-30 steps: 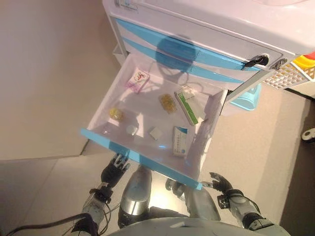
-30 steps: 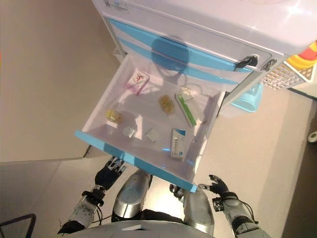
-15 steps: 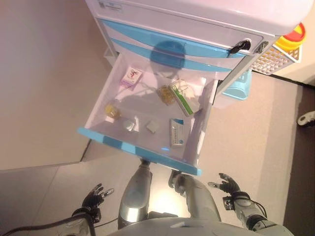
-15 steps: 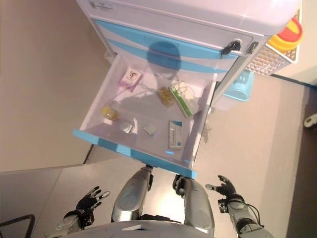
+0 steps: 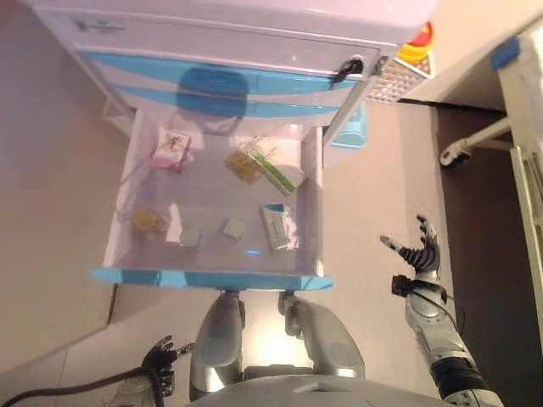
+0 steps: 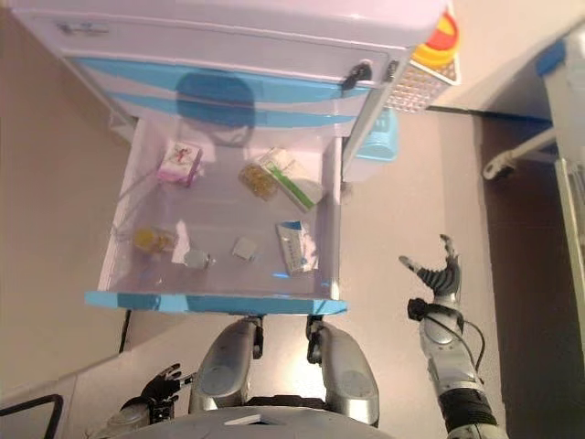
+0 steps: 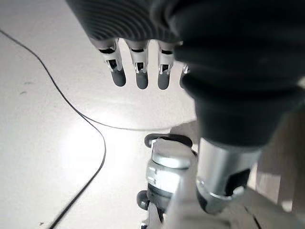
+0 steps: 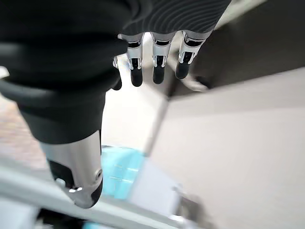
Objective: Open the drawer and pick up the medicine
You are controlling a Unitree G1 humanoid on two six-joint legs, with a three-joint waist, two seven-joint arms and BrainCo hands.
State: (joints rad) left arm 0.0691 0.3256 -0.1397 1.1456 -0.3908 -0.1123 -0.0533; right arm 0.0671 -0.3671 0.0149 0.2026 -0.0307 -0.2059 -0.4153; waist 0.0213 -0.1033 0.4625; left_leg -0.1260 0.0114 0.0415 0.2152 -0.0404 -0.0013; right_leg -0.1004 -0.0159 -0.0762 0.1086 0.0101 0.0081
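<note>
The white drawer (image 5: 310, 212) with a blue front (image 5: 212, 278) stands pulled out of the cabinet (image 5: 237, 51). Inside lie a pink box (image 5: 170, 148), a yellow blister pack (image 5: 243, 166), a green-and-white box (image 5: 273, 164), a blue-and-white box (image 5: 277, 227), a yellow packet (image 5: 150, 221) and two small white pieces (image 5: 232, 227). My right hand (image 5: 420, 252) hovers open to the right of the drawer, apart from it, holding nothing; its fingers (image 8: 155, 62) are straight. My left hand (image 5: 159, 360) hangs low below the drawer front, its fingers (image 7: 138, 71) straight over bare floor.
Two more blue-striped drawers (image 5: 254, 85) sit shut above the open one. A key (image 5: 348, 66) hangs in the cabinet's lock. A white perforated basket (image 5: 394, 72) with a red-and-yellow item and a light blue bin (image 5: 352, 127) hang on the cabinet's right side. A white frame (image 5: 475, 148) stands at far right.
The camera has swung, so the drawer now looks squarer. My left hand dropped away from under the drawer front. My right hand rose and moved out to the drawer's right.
</note>
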